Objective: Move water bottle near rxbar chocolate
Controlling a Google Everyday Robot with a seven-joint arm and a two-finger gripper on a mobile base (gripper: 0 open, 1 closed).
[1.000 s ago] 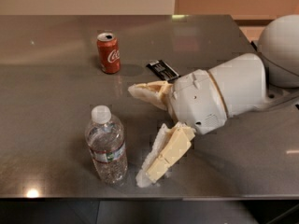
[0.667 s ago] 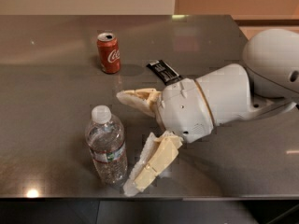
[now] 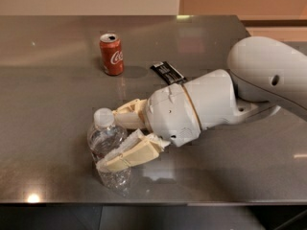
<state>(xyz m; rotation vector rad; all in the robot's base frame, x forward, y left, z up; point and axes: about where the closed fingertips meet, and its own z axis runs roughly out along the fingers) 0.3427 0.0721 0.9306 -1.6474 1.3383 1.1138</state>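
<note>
The water bottle, clear ribbed plastic with a white cap, stands upright near the table's front edge, left of centre. My gripper reaches in from the right, with one cream finger behind the bottle's shoulder and the other across its front. The jaws are still closing around the bottle. The rxbar chocolate, a flat black wrapper with white lettering, lies further back, right of the bottle, and my white wrist partly covers its near end.
A red soda can stands upright at the back left, left of the bar. The grey steel table has its front edge just below the bottle. My large white arm spans the right side.
My gripper has moved left until its fingers straddle the bottle, and the gap between them is narrowing around it. The bottle, the can and the bar have stayed put.
</note>
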